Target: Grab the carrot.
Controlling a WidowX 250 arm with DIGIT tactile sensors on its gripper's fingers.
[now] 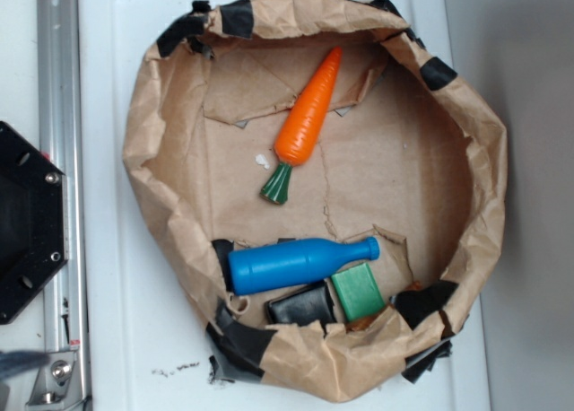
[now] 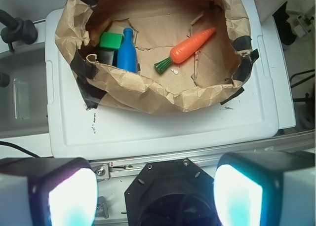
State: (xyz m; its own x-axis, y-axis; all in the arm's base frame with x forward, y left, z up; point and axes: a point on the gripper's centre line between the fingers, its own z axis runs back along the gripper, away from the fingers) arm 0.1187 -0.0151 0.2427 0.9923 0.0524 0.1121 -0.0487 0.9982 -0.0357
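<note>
Hanging high above the counter [image 2: 163, 132], the jaws stand wide apart and hold nothing; their two pale fingers [image 2: 71, 199] fill the bottom corners of the wrist view, well away from the carrot [image 1: 309, 113]. It lies flat on the floor of a crumpled paper nest [image 1: 157, 187], in the part far from the bottle [image 1: 300, 263], with open paper all around it. Its green stem [image 1: 277, 184] points toward the bottle and its thin tip toward the nest's wall.

I judge that the carrot is a light, stiff plastic toy with a smooth skin, so it may slip or roll if it is pinched near the narrow tip. The thick part just beside the stem looks the best place to hold, with the jaws set across its length.

Beside the bottle lie a green block [image 1: 359, 291] and a black thing [image 1: 302, 305], both well apart from the carrot. Only the raised paper wall, patched with black tape [image 1: 236, 16], could hinder the descent.
</note>
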